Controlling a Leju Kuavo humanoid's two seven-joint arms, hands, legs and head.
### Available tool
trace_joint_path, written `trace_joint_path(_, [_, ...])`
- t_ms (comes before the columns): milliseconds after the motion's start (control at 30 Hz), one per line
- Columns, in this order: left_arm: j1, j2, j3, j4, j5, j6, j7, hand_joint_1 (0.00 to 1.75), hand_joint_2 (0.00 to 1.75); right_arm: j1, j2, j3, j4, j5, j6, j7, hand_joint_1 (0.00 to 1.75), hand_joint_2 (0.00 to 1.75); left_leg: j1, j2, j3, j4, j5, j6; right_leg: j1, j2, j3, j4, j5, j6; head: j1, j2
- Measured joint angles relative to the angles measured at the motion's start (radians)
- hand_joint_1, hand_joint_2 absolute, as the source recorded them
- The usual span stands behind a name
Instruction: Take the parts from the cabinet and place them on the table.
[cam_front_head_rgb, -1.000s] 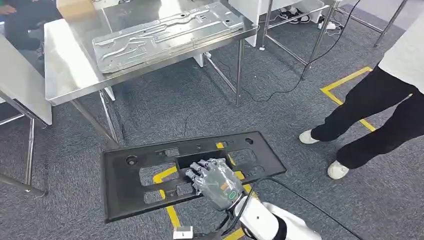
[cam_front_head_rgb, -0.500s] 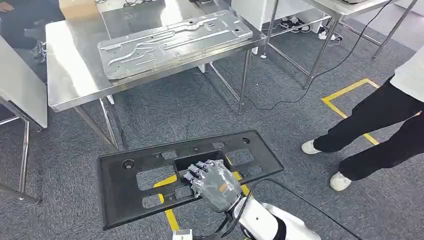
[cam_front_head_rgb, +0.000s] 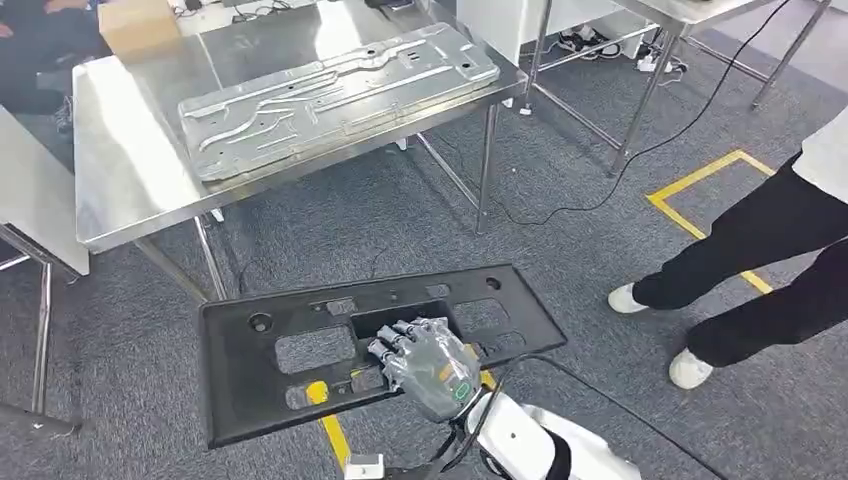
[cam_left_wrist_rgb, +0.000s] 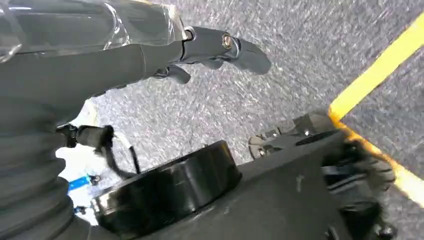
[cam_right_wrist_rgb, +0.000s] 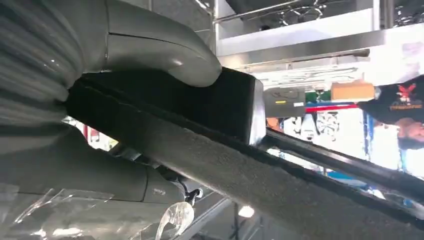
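R hand (cam_front_head_rgb: 428, 362) clamps black panel (cam_front_head_rgb: 250, 375) above carpet; table (cam_front_head_rgb: 110, 170) edge near; L hand (cam_left_wrist_rgb: 210, 47) empty, fingers apart.

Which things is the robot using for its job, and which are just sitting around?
For the job:
- black panel, held by the right hand
- steel table where parts go
- silver metal plate already lying on it

Just around:
- cardboard box
- yellow floor tape
- person's legs
- black cable
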Motion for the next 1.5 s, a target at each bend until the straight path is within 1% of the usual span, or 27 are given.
trace_joint_path(33, [-0.003,0.000,0.000,0.000,0.000,0.000,0.000,0.00,1.75,0.002,-0.001,0.000,0.001,0.000,0.000,0.000,1.75,1.75,0.007,0.001,-0.019,0.011,-0.004,-0.010,-0.002,0.000,0.009,0.000,-0.007,0.003,0.000,0.000])
trace_joint_path(67, [-0.003,0.000,0.000,0.000,-0.001,0.000,0.000,0.00,1.75,0.004,-0.002,0.000,0.001,0.000,0.000,0.000,1.75,1.75,0.014,0.001,-0.013,-0.025,0.025,-0.017,-0.004,0.000,0.019,0.000,-0.014,0.007,0.000,0.000])
trace_joint_path(167, [0.002,0.000,0.000,0.000,-0.002,0.000,0.002,0.00,1.75,0.003,-0.002,0.000,0.001,0.000,0.000,0.000,1.75,1.75,0.027,0.005,0.076,-0.290,0.208,-0.027,-0.010,0.001,0.053,-0.001,-0.036,0.022,0.000,0.000])
trace_joint_path(233, [0.003,0.000,0.000,0.000,-0.002,-0.001,0.002,0.00,1.75,0.001,-0.002,0.000,0.001,0.000,0.000,0.000,1.75,1.75,0.012,0.006,0.073,-0.312,0.169,-0.013,-0.010,0.002,0.052,-0.003,-0.041,0.035,0.000,0.000])
trace_joint_path(267, [0.005,0.000,0.000,0.000,0.000,0.000,0.002,0.00,1.75,0.000,-0.002,0.000,0.000,0.000,0.000,0.000,1.75,1.75,0.010,0.007,0.078,-0.310,0.191,-0.004,-0.012,0.002,0.054,-0.003,-0.044,0.045,0.000,0.000])
trace_joint_path(367, [0.004,-0.001,0.000,0.000,-0.001,0.001,0.001,0.00,1.75,0.004,-0.003,0.001,0.000,0.000,0.000,0.000,1.75,1.75,0.013,0.002,0.106,-0.317,0.189,0.018,-0.014,0.000,0.060,0.028,-0.056,0.056,0.001,0.000])
trace_joint_path(400, [0.003,0.000,0.000,0.000,-0.002,0.001,0.001,0.00,1.75,0.004,-0.003,0.001,0.000,0.000,0.000,-0.001,1.75,1.75,0.012,0.002,0.112,-0.317,0.184,0.025,-0.013,0.000,0.040,0.075,-0.074,0.056,0.000,0.000])
trace_joint_path(500, [0.004,0.000,0.000,0.000,-0.002,0.002,0.001,0.00,1.75,0.005,-0.006,0.001,0.000,0.000,0.000,-0.001,1.75,1.75,0.004,0.003,0.122,-0.317,0.170,0.044,-0.009,0.000,-0.111,0.319,-0.169,0.059,0.001,0.000])
trace_joint_path(533, [0.007,0.000,0.000,0.000,-0.002,0.002,0.001,0.00,1.75,0.007,-0.008,0.001,0.000,0.000,0.001,-0.001,1.75,1.75,0.001,0.001,0.127,-0.316,0.165,0.044,-0.009,0.000,-0.147,0.358,-0.172,0.059,0.001,0.000])
trace_joint_path(567, [0.008,0.000,0.000,0.000,-0.002,0.002,0.001,0.00,1.75,0.010,-0.009,0.001,0.000,0.000,0.002,-0.001,1.75,1.75,0.000,0.000,0.134,-0.316,0.159,0.045,-0.008,0.000,-0.155,0.341,-0.146,0.055,0.001,0.000])
trace_joint_path(600, [0.009,0.000,0.000,0.000,-0.002,0.002,0.001,0.00,1.75,0.011,-0.009,0.001,0.000,0.000,0.003,-0.001,1.75,1.75,-0.001,-0.003,0.145,-0.317,0.152,0.043,-0.006,0.000,-0.136,0.278,-0.096,0.047,0.001,0.000])
trace_joint_path(667, [0.009,0.000,-0.001,0.000,-0.002,0.002,0.002,0.00,1.75,0.011,-0.009,0.001,0.000,0.000,0.003,0.000,1.75,1.75,-0.003,-0.004,0.170,-0.317,0.134,0.039,-0.001,0.000,-0.058,0.081,0.024,0.032,0.001,0.000])
trace_joint_path(700, [0.009,0.000,0.000,0.000,-0.002,0.002,0.002,0.00,1.75,0.011,-0.010,0.001,0.000,0.000,0.003,0.000,1.75,1.75,-0.006,-0.004,0.176,-0.316,0.125,0.033,0.004,0.000,-0.041,0.027,0.036,0.026,0.000,0.000])
trace_joint_path(733, [0.008,0.000,-0.001,0.000,-0.001,0.002,0.002,0.00,1.75,0.009,-0.010,0.002,0.000,0.001,0.004,0.001,1.75,1.75,-0.008,-0.005,0.174,-0.316,0.120,0.028,0.009,-0.002,-0.041,0.023,-0.003,0.030,0.001,0.000])
trace_joint_path(767, [0.008,0.000,-0.001,0.000,-0.001,0.002,0.002,0.00,1.75,0.010,-0.009,0.001,0.000,0.002,0.004,0.002,1.75,1.75,-0.008,-0.004,0.173,-0.317,0.117,0.023,0.006,-0.002,-0.038,0.023,0.025,0.027,0.000,0.000])
trace_joint_path(867, [0.009,0.001,-0.001,0.000,-0.001,0.003,0.003,0.00,1.75,0.010,-0.009,0.001,0.000,0.003,0.007,0.002,1.75,1.75,-0.005,-0.001,0.173,-0.296,0.105,0.011,-0.001,0.000,-0.022,0.017,0.016,0.013,0.001,0.000])
trace_joint_path(900, [0.007,0.001,-0.001,0.000,-0.002,0.003,0.003,0.00,1.75,0.007,-0.008,0.001,0.000,0.003,0.007,0.002,1.75,1.75,-0.004,0.000,0.153,-0.250,0.097,0.003,-0.001,0.000,-0.017,0.017,0.011,0.007,-0.001,0.000])
trace_joint_path(1033, [-0.001,0.001,0.000,0.000,0.002,0.002,-0.001,0.00,1.75,0.007,-0.008,0.001,0.000,0.003,0.009,0.003,1.75,1.75,0.009,0.000,-0.017,0.011,0.003,-0.019,-0.001,0.000,-0.002,0.017,-0.010,0.003,0.000,0.000])
trace_joint_path(1067, [-0.004,0.001,0.000,0.000,0.002,0.002,-0.001,0.00,1.75,0.009,-0.008,0.001,0.001,0.003,0.011,0.003,1.75,1.75,0.010,0.001,-0.027,0.006,0.021,-0.020,-0.001,0.000,0.010,0.017,-0.018,0.004,0.000,0.000])
trace_joint_path(1100, [-0.003,0.001,0.000,0.000,0.001,0.002,0.000,0.00,1.75,0.009,-0.008,0.001,0.000,0.003,0.011,0.003,1.75,1.75,0.011,0.001,-0.012,-0.049,0.066,-0.019,-0.001,0.001,0.024,0.017,-0.027,0.005,0.000,0.000])
trace_joint_path(1167, [0.000,0.001,0.000,0.000,-0.002,0.003,0.001,0.00,1.75,0.008,-0.008,0.001,0.000,0.003,0.013,0.003,1.75,1.75,0.010,0.002,0.047,-0.222,0.187,-0.009,0.000,0.002,0.051,0.016,-0.044,0.009,0.000,0.000])
trace_joint_path(1200, [0.004,0.001,0.000,0.000,-0.002,0.003,0.002,0.00,1.75,0.009,-0.008,0.001,0.000,0.003,0.013,0.003,1.75,1.75,0.007,0.003,0.063,-0.286,0.223,-0.001,-0.001,0.002,0.055,0.013,-0.051,0.012,0.000,0.000])
trace_joint_path(1233, [0.003,0.001,0.000,0.000,-0.002,0.003,0.002,0.00,1.75,0.007,-0.010,0.001,0.001,0.003,0.014,0.005,1.75,1.75,-0.004,0.004,0.060,-0.286,0.187,0.006,0.002,0.002,0.060,0.011,-0.051,0.017,0.000,0.000])
trace_joint_path(1267, [0.004,0.002,0.000,0.000,-0.001,0.003,0.004,0.00,1.75,0.005,-0.010,0.001,0.000,0.004,0.014,0.005,1.75,1.75,-0.007,0.002,0.073,-0.300,0.178,0.013,-0.001,0.003,0.054,0.009,-0.056,0.025,0.000,0.000])
trace_joint_path(1333, [0.004,0.002,0.000,0.000,0.000,0.003,0.004,0.00,1.75,0.009,-0.010,0.001,0.000,0.004,0.015,0.005,1.75,1.75,-0.007,0.002,0.077,-0.313,0.189,0.027,0.002,0.002,0.067,0.023,-0.049,0.035,0.000,0.000])
trace_joint_path(1400, [0.004,0.002,0.000,0.000,0.001,0.003,0.004,0.00,1.75,0.008,-0.011,0.000,0.000,0.004,0.015,0.004,1.75,1.75,0.001,0.001,0.117,-0.324,0.189,0.036,0.000,-0.001,0.063,0.061,-0.074,0.042,0.001,0.000])
trace_joint_path(1500, [0.004,0.003,0.000,0.000,0.000,0.003,0.003,0.00,1.75,0.009,-0.011,0.000,0.000,0.005,0.016,0.004,1.75,1.75,-0.001,0.002,0.134,-0.324,0.171,0.047,0.001,-0.001,-0.068,0.270,-0.158,0.052,0.001,0.000])
